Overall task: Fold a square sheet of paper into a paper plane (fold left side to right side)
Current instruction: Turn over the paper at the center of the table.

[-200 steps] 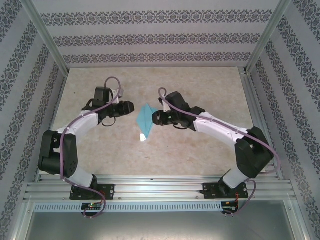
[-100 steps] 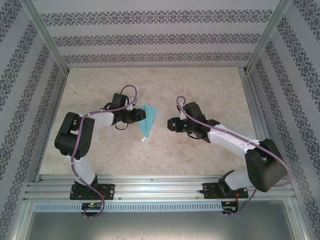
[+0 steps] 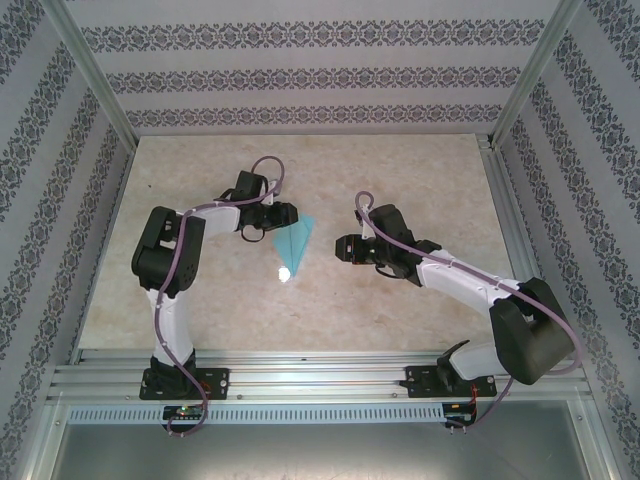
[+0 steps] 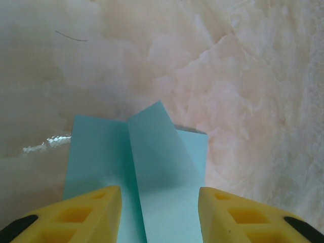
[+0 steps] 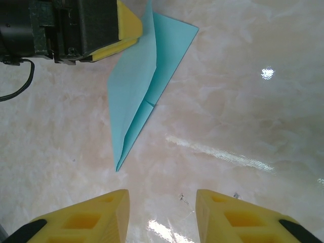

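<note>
Nearby, right gripper [image 5: 162, 212]: half open, holding nothing;
Paper plane [image 5: 134, 91]: mid-surface, one flap raised; probably light, limp and easily creased; best pinched at its wide end;
Left gripper [image 4: 159, 195]: half open, straddling that wide end, not clamped;
Surface [image 3: 420, 180]: bare room beyond; edges well apart from the paper.
</note>
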`<state>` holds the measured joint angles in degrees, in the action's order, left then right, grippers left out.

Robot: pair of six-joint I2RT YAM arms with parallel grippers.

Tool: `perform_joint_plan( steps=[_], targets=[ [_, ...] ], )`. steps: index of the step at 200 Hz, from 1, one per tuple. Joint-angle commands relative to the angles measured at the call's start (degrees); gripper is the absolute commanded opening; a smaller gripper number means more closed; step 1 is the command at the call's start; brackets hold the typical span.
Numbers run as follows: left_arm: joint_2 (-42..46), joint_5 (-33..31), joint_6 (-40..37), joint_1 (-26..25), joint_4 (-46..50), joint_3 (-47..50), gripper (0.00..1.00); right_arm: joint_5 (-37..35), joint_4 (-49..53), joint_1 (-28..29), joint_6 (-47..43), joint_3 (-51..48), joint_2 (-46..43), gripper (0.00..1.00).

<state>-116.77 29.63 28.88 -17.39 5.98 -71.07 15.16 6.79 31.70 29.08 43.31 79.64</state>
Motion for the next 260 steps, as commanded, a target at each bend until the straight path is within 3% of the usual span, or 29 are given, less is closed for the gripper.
perform_joint_plan(
  steps=[1, 63, 172, 220, 260],
  targets=[
    [-1.82, 0.73, -1.57, -0.28, 1.39, -2.12, 0.43, 1.21, -1.94, -0.77, 1.05, -1.03, -1.33, 0.40],
    [-4.58, 4.76, -1.11, -0.27, -0.31, -3.71, 0.37, 2.38, -3.52, -0.90, 1.90, -1.74, -0.87, 0.40],
    [-0.21, 8.65, -3.78, -0.25, -1.81, -2.96, 0.09, 5.00, -9.91, -1.14, 4.68, -4.86, -1.14, 0.40],
    [9.68, 11.38, -0.98, -0.31, -6.46, 1.68, 0.04, 9.30, -24.59, -1.29, 12.32, -10.44, -4.08, 0.58],
    [22.57, 11.04, 4.95, -0.34, -10.58, 6.00, 0.04, 15.02, -42.93, -0.74, 20.33, -14.01, -3.05, 0.74]
  ],
)
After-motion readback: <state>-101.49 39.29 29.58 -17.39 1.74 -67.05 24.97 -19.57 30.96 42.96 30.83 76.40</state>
